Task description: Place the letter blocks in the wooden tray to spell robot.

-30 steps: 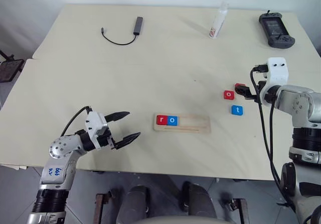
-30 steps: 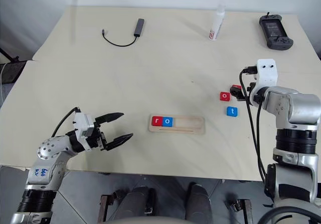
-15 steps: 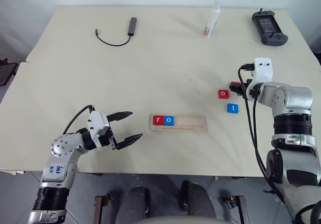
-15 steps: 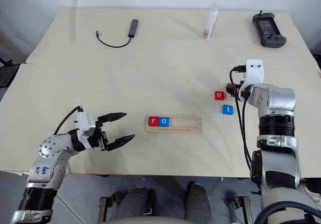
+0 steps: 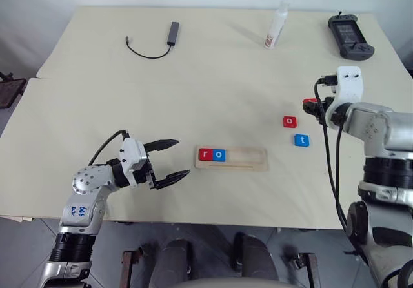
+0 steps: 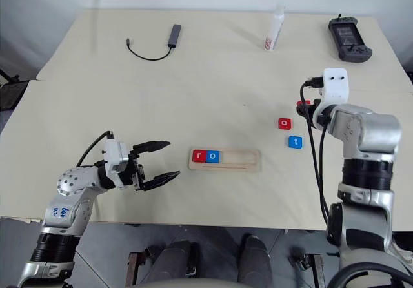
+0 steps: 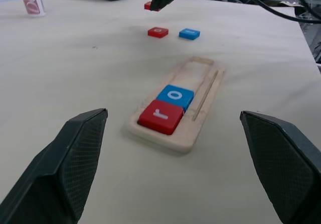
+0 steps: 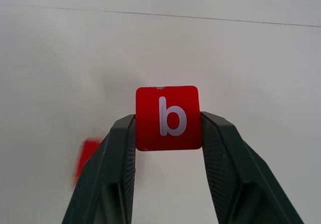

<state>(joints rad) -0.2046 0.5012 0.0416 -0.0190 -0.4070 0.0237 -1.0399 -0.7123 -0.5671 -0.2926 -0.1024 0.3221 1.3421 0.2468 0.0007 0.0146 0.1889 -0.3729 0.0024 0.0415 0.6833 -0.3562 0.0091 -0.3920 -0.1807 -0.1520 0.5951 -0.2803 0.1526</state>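
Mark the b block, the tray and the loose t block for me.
b block [image 8: 168, 117]: right wrist view, its lettered face, between the right fingers.
tray [image 5: 248, 157]: left eye view, bare slot right of the o.
t block [image 5: 302, 140]: left eye view, its blue top face.

You see two arms of silver-grey metal with round joint housings and black ribbed bands near the base. Each wrist carries a white block, and black cables loop from it back along the arm. The left claw [image 5: 165, 163] has two tapered black fingers [image 7: 75, 158] with a fine mesh texture. Blue handwritten marks sit on the left arm's housing.
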